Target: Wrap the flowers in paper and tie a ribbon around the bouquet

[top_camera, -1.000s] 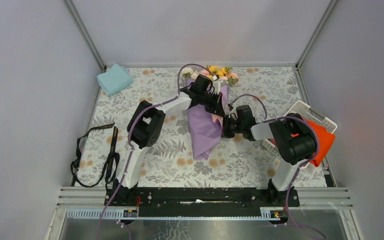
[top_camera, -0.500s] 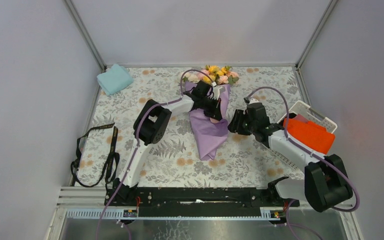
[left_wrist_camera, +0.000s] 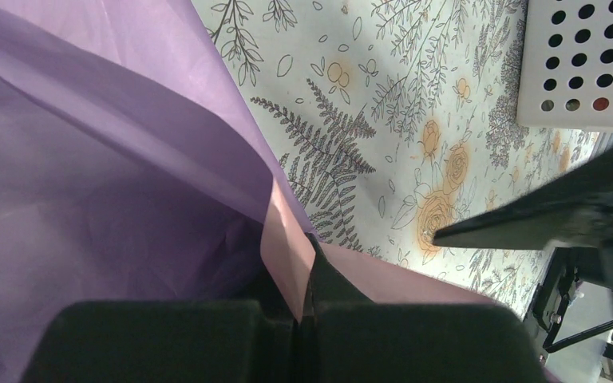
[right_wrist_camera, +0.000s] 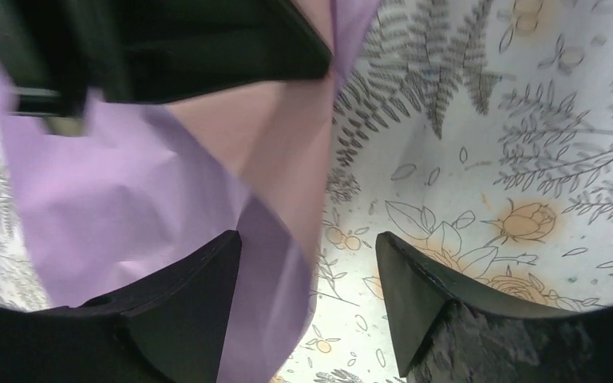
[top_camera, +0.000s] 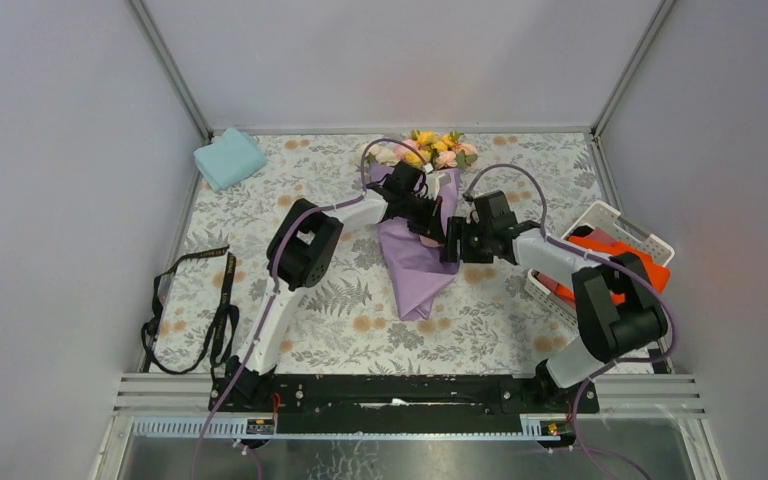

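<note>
Pinching the paper [left_wrist_camera: 88, 159] overlap, left gripper [left_wrist_camera: 307, 271] is clamped on it; we judge this holds the wrap closed around the flowers [top_camera: 430, 148] at its far end. Right gripper [right_wrist_camera: 307, 239] stands apart, straddling the paper's edge. Ribbon [top_camera: 222, 320] lies far left.

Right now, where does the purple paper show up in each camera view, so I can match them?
Top external: the paper lies as a cone at the table's centre, between the two arms.
Left wrist: it fills the left half, with its edge running diagonally.
Right wrist: it is at left and centre, reaching the bottom edge.
Shared landmark: the fern-printed tablecloth, right beside the paper's edge in every view.
</note>
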Controlling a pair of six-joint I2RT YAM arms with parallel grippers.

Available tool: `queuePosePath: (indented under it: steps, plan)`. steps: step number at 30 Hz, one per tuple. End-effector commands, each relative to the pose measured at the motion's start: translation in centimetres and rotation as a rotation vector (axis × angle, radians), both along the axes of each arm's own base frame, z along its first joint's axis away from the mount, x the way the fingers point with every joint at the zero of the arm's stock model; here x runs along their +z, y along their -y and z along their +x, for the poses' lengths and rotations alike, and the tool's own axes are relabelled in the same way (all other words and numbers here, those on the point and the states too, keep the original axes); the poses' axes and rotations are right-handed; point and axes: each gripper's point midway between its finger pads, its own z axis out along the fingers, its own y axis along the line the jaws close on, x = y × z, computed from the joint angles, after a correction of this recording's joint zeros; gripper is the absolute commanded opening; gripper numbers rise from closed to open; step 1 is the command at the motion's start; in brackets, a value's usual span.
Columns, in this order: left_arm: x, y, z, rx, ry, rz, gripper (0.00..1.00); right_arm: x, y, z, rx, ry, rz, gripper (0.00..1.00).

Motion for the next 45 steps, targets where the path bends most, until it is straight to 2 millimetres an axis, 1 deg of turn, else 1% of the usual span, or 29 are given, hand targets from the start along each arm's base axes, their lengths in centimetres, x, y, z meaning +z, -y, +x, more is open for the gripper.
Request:
queuePosePath:
  steps: [1, 3, 4, 5, 7, 8, 9, 11, 12, 14, 15, 16, 17, 18, 20, 22, 24, 25, 27, 29, 30, 31, 33, 34, 37, 39, 41, 43, 45]
  plan:
    - [0.5, -0.2, 1.1, 0.011, 0.06, 0.023, 0.0, -1.3, -0.3, -0.5, 0.019, -0.075, 0.002, 0.71]
    - [0.8, -0.1, 1.2, 0.012, 0.059, 0.015, 0.0, -1.8, -0.7, -0.7, 0.027, -0.084, 0.03, 0.71]
    - [0.9, 0.0, 1.3, 0.011, 0.061, 0.013, 0.0, -2.0, -1.2, -1.0, 0.045, -0.095, 0.063, 0.69]
    - [1.1, 0.1, 1.4, 0.011, 0.065, 0.011, 0.0, -2.1, -1.7, -1.2, 0.059, -0.102, 0.092, 0.62]
    - [1.8, 0.3, 1.8, 0.008, 0.078, 0.008, 0.0, -2.6, -2.0, -1.2, 0.054, -0.112, 0.131, 0.37]
    - [2.5, 0.4, 2.0, 0.002, 0.087, 0.006, 0.0, -2.9, -1.7, -1.1, 0.038, -0.112, 0.138, 0.26]
    - [3.2, 0.4, 2.2, -0.004, 0.101, 0.0, 0.03, -3.3, -1.3, -1.2, 0.017, -0.118, 0.131, 0.17]
    - [5.1, 0.8, 2.6, -0.02, 0.144, -0.017, 0.13, -3.6, -0.5, -0.4, -0.023, -0.086, 0.128, 0.05]
    - [6.1, 0.9, 2.8, -0.026, 0.168, -0.025, 0.16, -3.7, -0.1, -0.3, -0.039, -0.075, 0.124, 0.02]
    - [7.6, 0.9, 3.2, -0.033, 0.211, -0.034, 0.19, -3.9, 0.7, 0.2, -0.071, -0.047, 0.114, 0.0]
    - [7.9, 0.8, 3.3, -0.033, 0.227, -0.031, 0.2, -4.0, 1.1, 0.3, -0.083, -0.038, 0.106, 0.0]
    - [8.0, 0.7, 3.4, -0.038, 0.24, -0.026, 0.25, -3.9, 1.3, 0.4, -0.093, -0.026, 0.1, 0.0]
    - [8.1, 0.6, 3.4, -0.044, 0.25, -0.018, 0.33, -3.9, 1.6, 0.6, -0.102, -0.013, 0.095, 0.0]
    - [8.4, 0.5, 3.4, -0.053, 0.261, -0.011, 0.46, -3.9, 1.7, 0.7, -0.11, -0.005, 0.093, 0.0]
    - [9.6, 0.3, 3.1, -0.087, 0.282, -0.005, 0.55, -4.1, 2.0, 0.9, -0.119, 0.0, 0.09, 0.0]
    - [11.9, -0.2, 2.2, -0.134, 0.314, -0.002, 0.62, -4.3, 2.2, 1.0, -0.129, -0.006, 0.084, 0.0]
    - [14.2, -1.2, 0.5, -0.211, 0.4, 0.028, 0.64, -4.6, 2.3, 1.0, -0.139, -0.013, 0.083, 0.0]
    - [14.6, -2.0, -0.6, -0.24, 0.436, 0.059, 0.64, -4.7, 2.3, 1.0, -0.14, -0.015, 0.082, 0.0]
    - [15.6, -3.4, -3.2, -0.289, 0.553, 0.135, 0.52, -5.0, 2.4, 1.0, -0.144, -0.017, 0.08, 0.0]
    - [13.2, -3.8, -5.3, -0.331, 0.633, 0.231, 0.34, -5.0, 2.3, 1.2, -0.15, -0.014, 0.084, 0.0]
    - [11.3, -4.0, -6.3, -0.354, 0.645, 0.282, 0.26, -5.0, 2.2, 1.3, -0.148, -0.013, 0.093, 0.0]
    - [9.7, -4.0, -7.0, -0.374, 0.654, 0.317, 0.23, -4.9, 1.9, 1.5, -0.142, -0.013, 0.102, 0.0]
    - [6.6, -3.9, -8.1, -0.41, 0.655, 0.38, 0.2, -4.6, 1.5, 1.9, -0.131, -0.016, 0.118, 0.0]
    - [5.2, -3.8, -8.2, -0.422, 0.657, 0.405, 0.19, -4.5, 1.3, 2.0, -0.13, -0.016, 0.124, 0.0]
    - [2.2, -3.8, -9.0, -0.46, 0.659, 0.458, 0.17, -3.9, 1.4, 2.5, -0.139, 0.002, 0.124, 0.0]
    - [1.1, -4.1, -10.0, -0.497, 0.654, 0.476, 0.16, -3.6, 1.7, 2.9, -0.151, 0.013, 0.103, 0.0]
    - [0.1, -4.6, -11.6, -0.538, 0.648, 0.478, 0.18, -3.3, 2.1, 3.3, -0.163, 0.025, 0.088, 0.0]
    - [-0.2, -4.8, -13.3, -0.574, 0.651, 0.451, 0.21, -3.1, 2.3, 3.8, -0.172, 0.03, 0.085, 0.0]
    - [-0.7, -5.0, -14.9, -0.613, 0.655, 0.441, 0.27, -3.0, 2.3, 4.2, -0.176, 0.033, 0.082, 0.0]
